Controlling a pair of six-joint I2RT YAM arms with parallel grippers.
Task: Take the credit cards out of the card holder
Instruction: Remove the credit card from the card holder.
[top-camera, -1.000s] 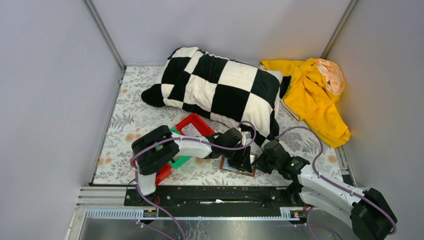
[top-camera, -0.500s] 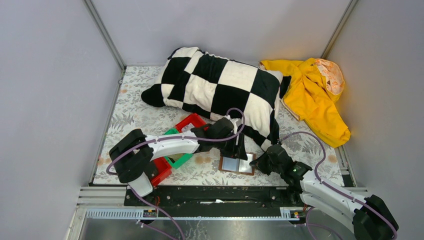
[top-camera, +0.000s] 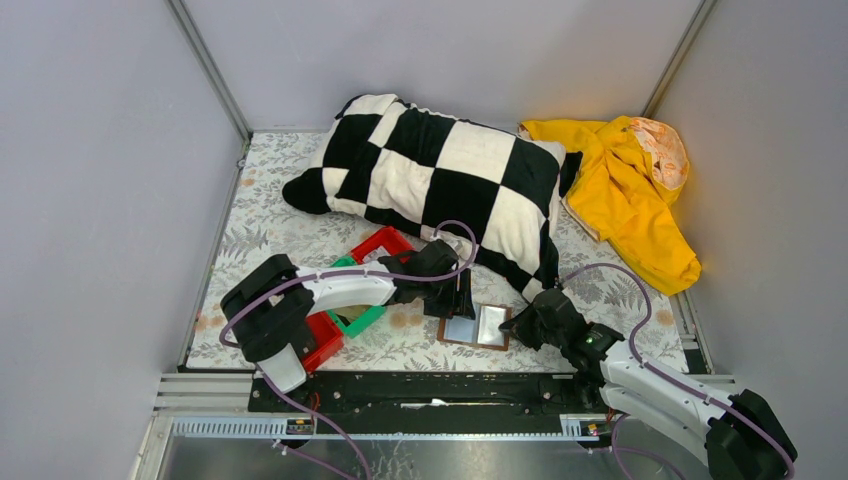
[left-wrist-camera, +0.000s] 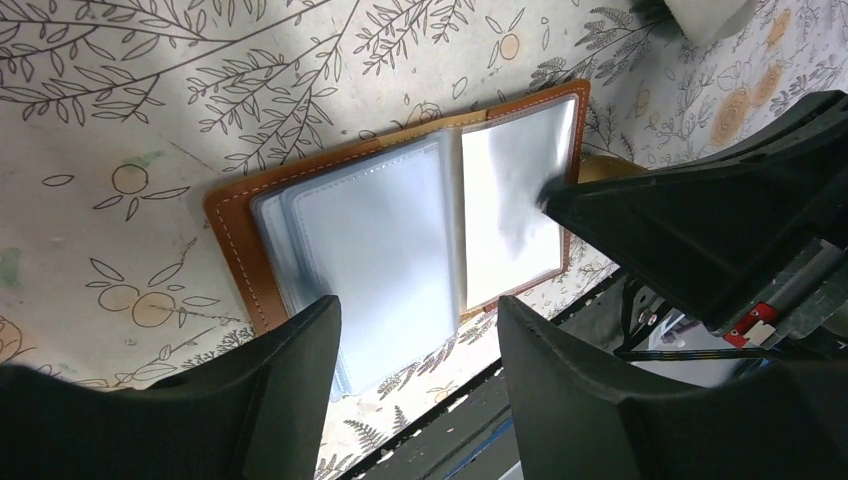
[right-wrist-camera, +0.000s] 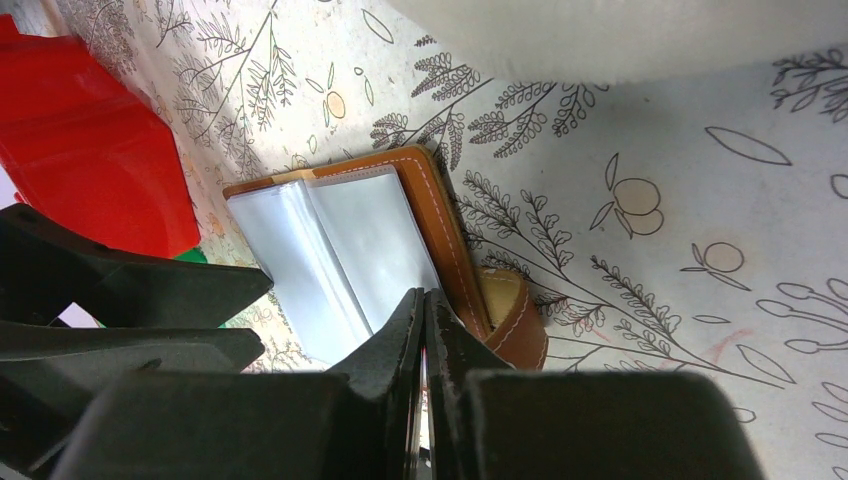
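The left gripper has drawn back, jaws now parted and empty. The card holder lies spread open at lower centre, with the closed-jawed right gripper on its right page. No card is out yet.

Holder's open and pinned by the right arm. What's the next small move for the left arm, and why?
Probably lower the open left gripper onto the free edge of the top sleeve to feel for a card. The card holder lies flat and open, the shut right gripper presses its right page, and the left hovers above. No card edge shows clearly.
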